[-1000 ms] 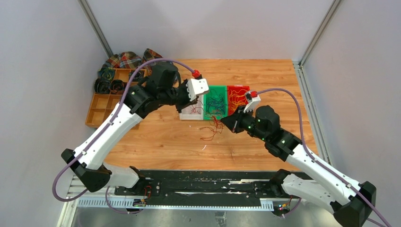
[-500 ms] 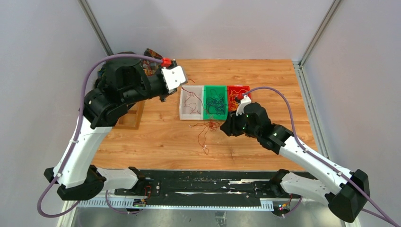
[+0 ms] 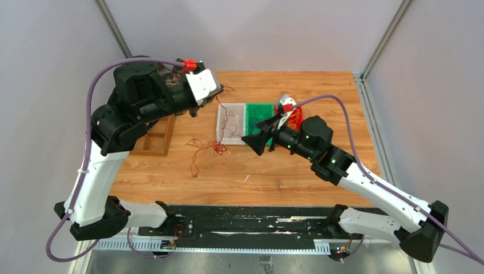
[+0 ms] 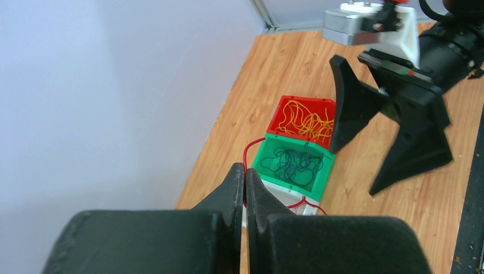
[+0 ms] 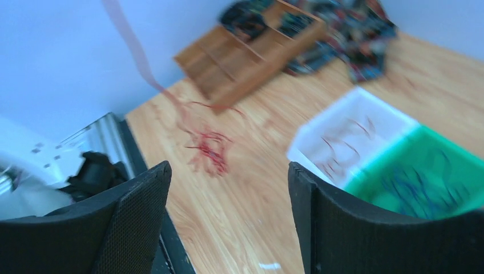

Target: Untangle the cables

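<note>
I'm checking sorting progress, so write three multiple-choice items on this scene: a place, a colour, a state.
1. Where does the loose tangle of thin red wires lie? A. on the wooden table beside the white plastic bin; B. inside a blue bucket; C. on a metal shelf.
2. What colour are the thin wires in the green plastic bin? A. yellow-orange; B. dark blue; C. red.
3. How do the right arm's jaws stand? A. shut on a wire; B. shut on nothing; C. wide open, empty.
Answers: 1 A, it rests on bare wood by that bin; 2 B, dark strands fill it; 3 C, nothing sits in their wide gap.
</note>
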`<action>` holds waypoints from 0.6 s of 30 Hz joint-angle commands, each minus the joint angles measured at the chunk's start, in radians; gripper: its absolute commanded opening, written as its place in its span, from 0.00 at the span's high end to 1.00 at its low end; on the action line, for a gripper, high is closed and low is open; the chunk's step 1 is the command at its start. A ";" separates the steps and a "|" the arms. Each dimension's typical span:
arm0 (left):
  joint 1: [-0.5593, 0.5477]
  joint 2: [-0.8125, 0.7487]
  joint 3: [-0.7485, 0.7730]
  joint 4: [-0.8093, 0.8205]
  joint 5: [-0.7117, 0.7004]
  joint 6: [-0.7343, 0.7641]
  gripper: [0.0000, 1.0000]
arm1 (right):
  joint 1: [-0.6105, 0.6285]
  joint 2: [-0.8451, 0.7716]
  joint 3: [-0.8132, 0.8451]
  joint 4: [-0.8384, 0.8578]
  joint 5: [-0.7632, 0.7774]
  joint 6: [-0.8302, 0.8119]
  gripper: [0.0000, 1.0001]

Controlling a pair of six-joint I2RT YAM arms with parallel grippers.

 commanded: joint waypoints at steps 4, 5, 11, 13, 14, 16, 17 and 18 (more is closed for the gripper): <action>0.000 -0.017 0.033 0.004 -0.007 -0.018 1.00 | 0.132 0.175 0.107 0.338 -0.103 -0.156 0.24; 0.000 -0.020 0.035 0.004 -0.007 -0.021 1.00 | 0.134 0.201 0.121 0.348 -0.097 -0.159 0.24; 0.000 -0.039 0.052 0.001 -0.006 -0.029 0.99 | 0.136 0.319 0.176 0.383 -0.032 -0.155 0.47; 0.000 -0.042 0.061 0.000 -0.007 -0.027 1.00 | 0.136 0.336 0.170 0.397 -0.038 -0.132 0.60; 0.000 -0.042 0.068 0.002 -0.007 -0.023 1.00 | 0.137 0.343 0.162 0.402 -0.041 -0.117 0.65; 0.000 -0.036 0.084 0.002 -0.008 -0.016 1.00 | 0.136 0.355 0.133 0.421 -0.053 -0.085 0.72; 0.000 -0.031 0.092 0.002 -0.007 -0.016 1.00 | 0.136 0.361 0.114 0.434 -0.060 -0.067 0.75; 0.000 -0.025 0.105 0.002 -0.007 -0.016 1.00 | 0.137 0.367 0.091 0.452 -0.065 -0.048 0.77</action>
